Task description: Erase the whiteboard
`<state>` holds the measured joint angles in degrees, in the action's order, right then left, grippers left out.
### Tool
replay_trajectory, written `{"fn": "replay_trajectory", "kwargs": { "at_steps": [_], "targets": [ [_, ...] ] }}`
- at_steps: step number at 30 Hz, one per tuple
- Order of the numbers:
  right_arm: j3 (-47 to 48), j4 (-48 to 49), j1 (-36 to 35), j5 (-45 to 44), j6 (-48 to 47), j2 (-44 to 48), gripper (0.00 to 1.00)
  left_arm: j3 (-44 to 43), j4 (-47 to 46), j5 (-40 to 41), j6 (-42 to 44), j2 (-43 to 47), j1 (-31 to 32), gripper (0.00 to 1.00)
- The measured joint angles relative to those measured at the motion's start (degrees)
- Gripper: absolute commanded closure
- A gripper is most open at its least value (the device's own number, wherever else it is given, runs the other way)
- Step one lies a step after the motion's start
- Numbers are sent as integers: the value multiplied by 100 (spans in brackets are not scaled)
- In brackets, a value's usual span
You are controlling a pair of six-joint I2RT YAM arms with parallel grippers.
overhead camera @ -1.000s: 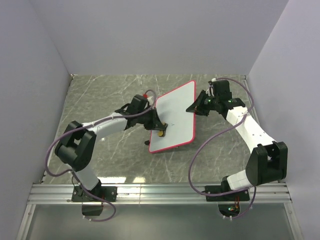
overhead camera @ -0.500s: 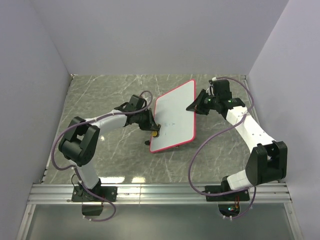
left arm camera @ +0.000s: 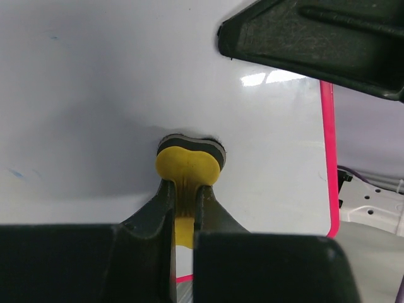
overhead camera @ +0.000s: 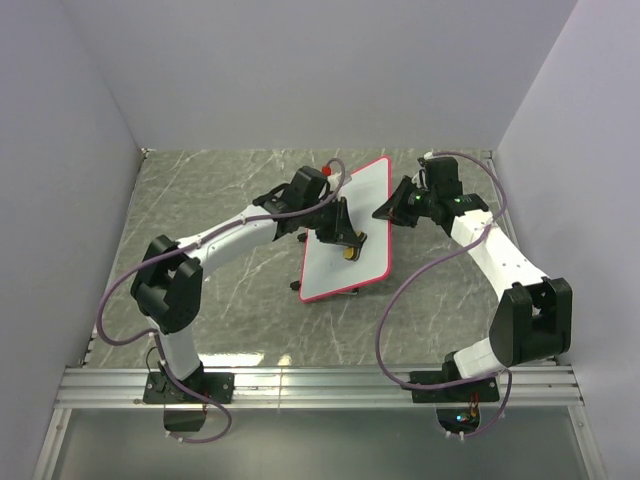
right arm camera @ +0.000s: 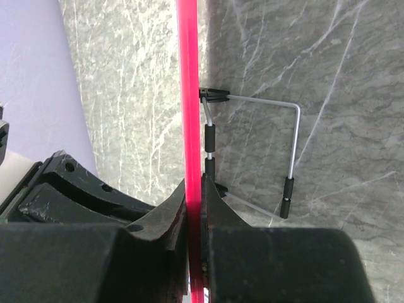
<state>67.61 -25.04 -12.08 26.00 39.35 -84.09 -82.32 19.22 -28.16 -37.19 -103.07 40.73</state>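
Whiteboard (overhead camera: 368,225), glossy and pink-rimmed, I found clamped by right gripper (right arm camera: 194,189); left gripper (left arm camera: 184,202) clenched rounded yellow eraser (left arm camera: 188,165) against it.

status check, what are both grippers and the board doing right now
Status: left gripper shut on yellow eraser, eraser pressed to whiteboard. The right gripper shut on whiteboard rim. Faint blue specks on board; nothing seen in the way.

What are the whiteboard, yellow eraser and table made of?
Whiteboard: glossy coated panel, judging by the glare; rim looks like pink plastic. Eraser: matte yellow plastic or rubber over a dark felt-like pad. Table: grey veined stone, or laminate imitating it.
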Motion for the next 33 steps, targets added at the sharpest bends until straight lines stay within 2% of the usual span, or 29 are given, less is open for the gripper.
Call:
{"fn": "replay_trajectory", "kwargs": {
  "at_steps": [8, 12, 15, 23, 28, 33],
  "targets": [
    [0, 31, 2, -7, 33, -7, 100, 323, -94, -238, 7, -278, -662, 100],
    [0, 63, 0, -7, 63, -7, 100, 400, 142, 70, 72, -632, -1134, 100],
    [0, 79, 0, -4, 63, -17, 100, 439, 278, 278, 146, -706, -1222, 100],
    [190, 103, 0, -4, 17, -188, 100, 933, 98, 660, 151, -323, -1045, 100],
    [361, 195, 0, 9, -90, -356, 100, 1366, 160, 938, -131, 323, -481, 100],
    [363, 345, 11, -4, -181, -422, 100, 1200, 184, 990, -485, 586, 48, 100]
  ]
}}
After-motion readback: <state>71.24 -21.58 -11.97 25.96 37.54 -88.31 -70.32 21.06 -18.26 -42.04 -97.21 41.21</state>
